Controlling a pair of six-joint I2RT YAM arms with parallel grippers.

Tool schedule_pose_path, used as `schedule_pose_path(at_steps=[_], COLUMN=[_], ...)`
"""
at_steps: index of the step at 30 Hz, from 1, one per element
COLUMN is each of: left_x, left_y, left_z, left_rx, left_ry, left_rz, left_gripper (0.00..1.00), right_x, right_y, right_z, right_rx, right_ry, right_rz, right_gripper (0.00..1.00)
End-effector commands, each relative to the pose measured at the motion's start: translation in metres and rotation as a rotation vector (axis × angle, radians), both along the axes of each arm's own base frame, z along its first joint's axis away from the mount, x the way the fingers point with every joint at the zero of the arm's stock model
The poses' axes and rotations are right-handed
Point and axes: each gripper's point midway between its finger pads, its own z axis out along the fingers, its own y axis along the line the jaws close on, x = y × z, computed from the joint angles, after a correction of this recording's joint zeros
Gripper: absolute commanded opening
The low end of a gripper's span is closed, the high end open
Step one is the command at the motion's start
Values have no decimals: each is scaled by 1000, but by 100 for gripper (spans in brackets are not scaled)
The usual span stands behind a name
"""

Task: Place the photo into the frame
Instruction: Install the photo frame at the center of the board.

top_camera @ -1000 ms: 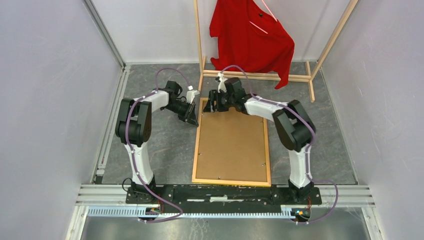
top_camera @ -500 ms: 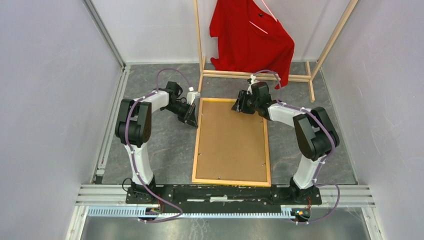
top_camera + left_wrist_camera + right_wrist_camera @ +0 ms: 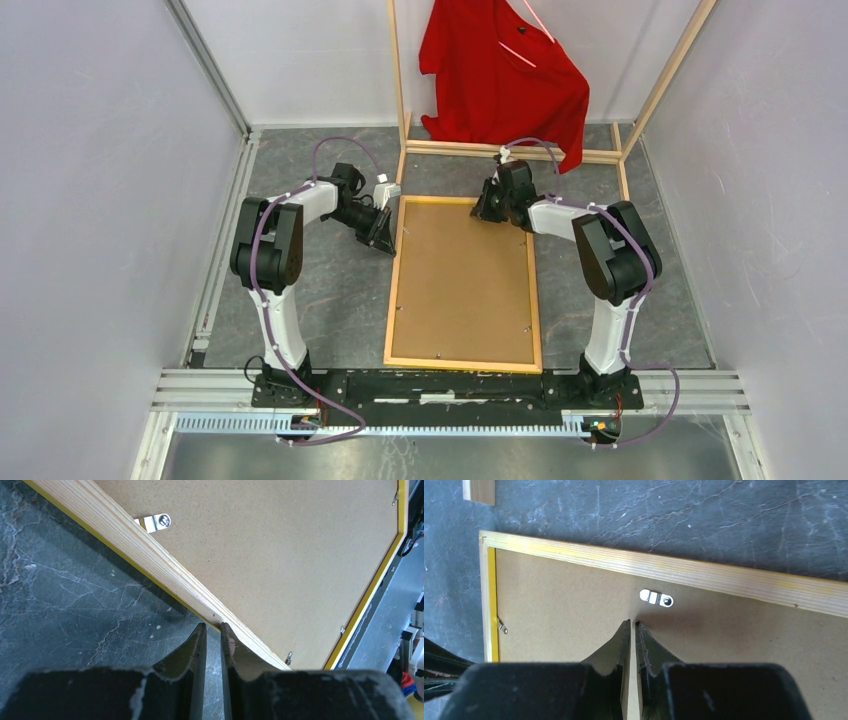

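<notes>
Frame [image 3: 462,362]: lies back-up on desk [image 3: 330,300], long axis running away from bases. Right hand [image 3: 632,622]: nearly closed, empty, faces far-rail clip [image 3: 656,598] just ahead. Left hand [image 3: 212,626]: likewise, meets left rail.

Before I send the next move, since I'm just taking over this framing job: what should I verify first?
1. Frame lying back up on the table: ok.
2. Backing board seated inside it: ok.
3. Photo under the board: cannot tell, the board hides it.
4. Left pincer empty: ok, nearly shut, tips at the frame's wooden rail.
5. Right pincer empty: ok, nearly shut over the board, just short of the metal hanger tab.
6. Small edge clips turned to hold the board: cannot tell.
</notes>
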Motion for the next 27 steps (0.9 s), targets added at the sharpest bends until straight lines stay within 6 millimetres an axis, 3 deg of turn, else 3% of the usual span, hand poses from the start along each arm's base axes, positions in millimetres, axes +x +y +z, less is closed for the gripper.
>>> schedule_pose_path(at_steps=[1,18,27], left_x=[0,1,1], left_y=[2,1,1], left_z=[6,4,2], left_rx=[5,5,6], left_ry=[-54,-49,-47], left_rz=[-34,-36,-38], left_gripper=[23,23,23], right_x=[22,33,38], right_y=[-9,-25,-23], right_z=[11,-3,-8], right_rx=[-35,-89,-91], right_ry=[-58,-53,-55], right_rz=[-47,-101,-96], right_gripper=[11,4,3])
